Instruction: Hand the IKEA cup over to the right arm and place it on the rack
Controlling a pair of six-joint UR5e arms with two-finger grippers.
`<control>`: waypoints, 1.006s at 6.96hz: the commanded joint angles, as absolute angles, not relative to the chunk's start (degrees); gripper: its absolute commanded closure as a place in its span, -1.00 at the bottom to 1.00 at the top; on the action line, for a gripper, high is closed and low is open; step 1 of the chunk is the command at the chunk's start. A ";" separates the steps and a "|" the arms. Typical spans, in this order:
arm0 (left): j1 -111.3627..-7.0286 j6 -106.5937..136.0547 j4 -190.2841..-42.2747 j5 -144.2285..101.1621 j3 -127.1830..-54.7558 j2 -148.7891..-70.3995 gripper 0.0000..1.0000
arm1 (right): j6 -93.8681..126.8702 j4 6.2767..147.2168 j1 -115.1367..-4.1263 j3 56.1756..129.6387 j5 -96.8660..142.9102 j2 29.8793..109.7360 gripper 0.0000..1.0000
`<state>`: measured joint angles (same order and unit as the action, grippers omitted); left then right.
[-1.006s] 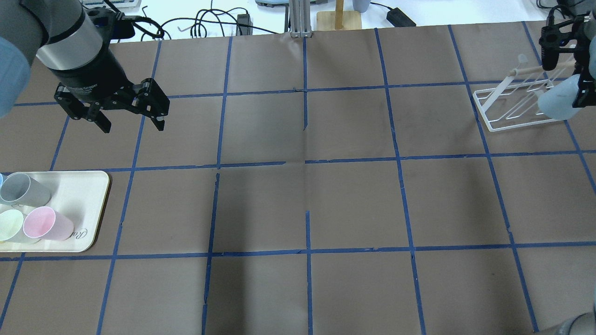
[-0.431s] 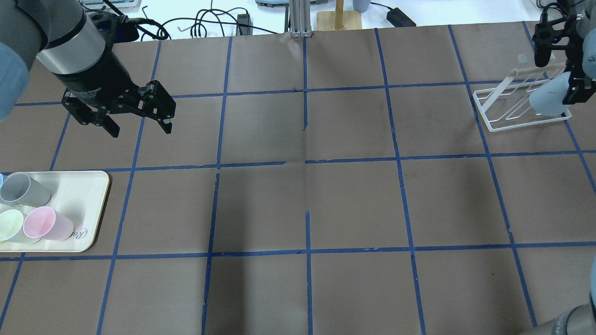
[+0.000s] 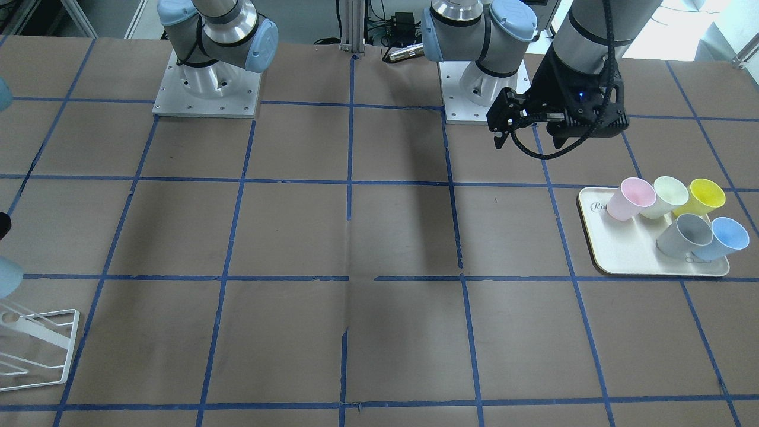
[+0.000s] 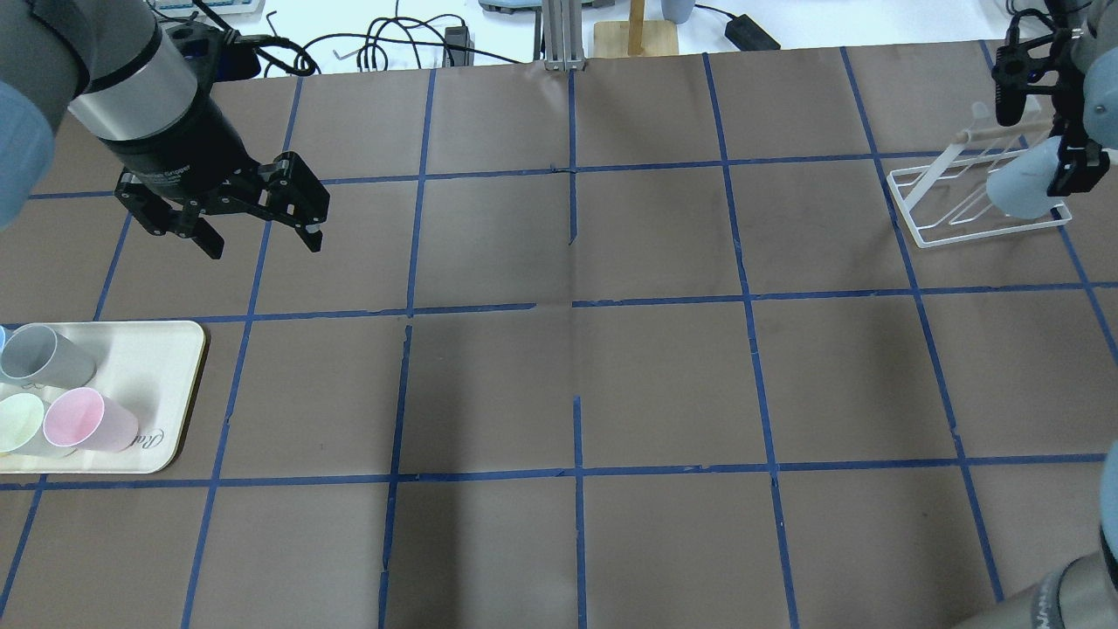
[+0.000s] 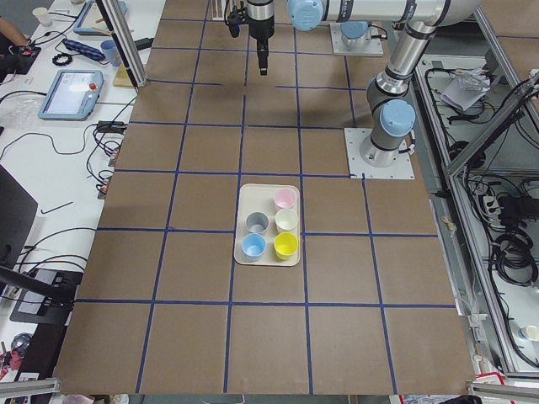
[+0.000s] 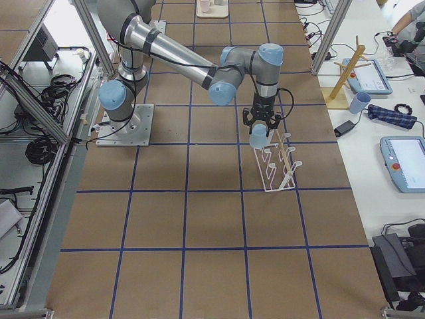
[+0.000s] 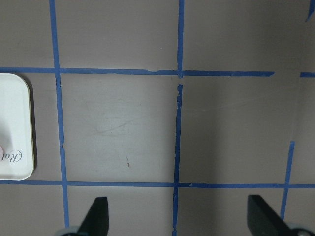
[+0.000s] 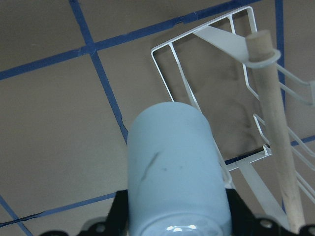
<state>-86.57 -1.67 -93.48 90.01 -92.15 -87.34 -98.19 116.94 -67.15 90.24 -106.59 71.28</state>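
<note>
My right gripper (image 4: 1061, 166) is shut on the pale sky-blue IKEA cup (image 4: 1015, 189) and holds it tilted over the white wire rack (image 4: 948, 232) at the far right. The right wrist view shows the cup (image 8: 174, 167) between the jaws, above the rack's frame (image 8: 167, 73) and beside its wooden-tipped rod (image 8: 273, 118). The exterior right view shows the cup (image 6: 257, 137) just above the rack (image 6: 275, 166). My left gripper (image 4: 262, 243) is open and empty, above the table at the far left. A second blue cup (image 3: 726, 237) stands on the tray.
A cream tray (image 4: 148, 349) at the left edge holds a grey cup (image 4: 44, 356), a pink cup (image 4: 87, 419) and other cups. Cables and a wooden stand (image 4: 636, 35) lie beyond the table's far edge. Blue tape lines grid the brown table.
My right gripper has carried the cup to the left, further over the rack. My left gripper shifted slightly right, then stayed still and open.
</note>
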 commanded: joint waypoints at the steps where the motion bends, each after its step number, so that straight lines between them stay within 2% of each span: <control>1: -86.57 -1.67 -93.69 90.00 -92.11 -87.19 -1.00 | -98.09 117.07 -67.15 90.18 -106.52 70.75 0.61; 2: -86.66 -1.67 -93.60 89.83 -92.11 -87.19 -1.00 | -98.09 117.07 -67.15 90.26 -106.52 70.66 0.24; 3: -86.57 -1.58 -93.60 89.65 -92.11 -87.19 -1.00 | -98.00 117.16 -67.15 90.18 -105.65 70.05 -0.41; 4: -86.57 -1.67 -93.60 89.74 -92.11 -87.10 -1.00 | -97.91 117.16 -67.15 90.09 -104.43 69.61 -0.61; 5: -86.66 -1.67 -93.60 89.74 -92.11 -87.01 -1.00 | -97.65 117.25 -67.15 90.09 -101.72 69.70 -1.00; 7: -86.66 -1.67 -93.60 89.56 -91.93 -86.57 -1.00 | -97.91 116.20 -67.15 85.64 -102.57 69.44 -1.00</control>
<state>-86.65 -1.67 -93.60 89.69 -92.00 -86.84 -97.79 116.95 -67.15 88.57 -102.62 69.78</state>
